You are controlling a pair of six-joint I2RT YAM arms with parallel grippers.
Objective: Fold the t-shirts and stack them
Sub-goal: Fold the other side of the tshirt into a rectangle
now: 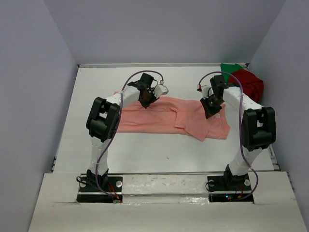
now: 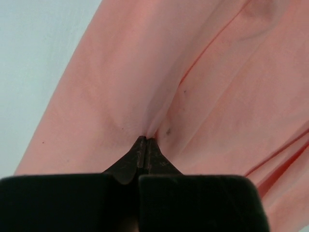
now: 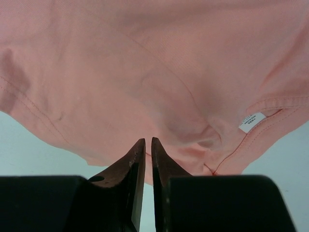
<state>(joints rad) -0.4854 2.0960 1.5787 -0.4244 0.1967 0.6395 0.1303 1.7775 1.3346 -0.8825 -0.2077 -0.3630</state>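
Salmon-pink t-shirt (image 1: 169,118) spread flat, mid tabletop (image 1: 159,152); dk red t-shirt (image 1: 252,83) & green t-shirt (image 1: 231,67) heaped at far R corner. L pincer (image 2: 146,139) clamped on the pink cloth. R pincer (image 3: 146,140) narrowly open, tips over its R part.

1. The salmon-pink t-shirt (image 1: 169,118) is laid flat across the middle of the table (image 1: 145,154), with folds at its right end.
2. The left gripper (image 1: 146,99) is positioned at the shirt's far edge, and the right gripper (image 1: 212,108) over its right part.
3. The dark red t-shirt (image 1: 251,84) and the green t-shirt (image 1: 231,67) are heaped together in the far right corner.
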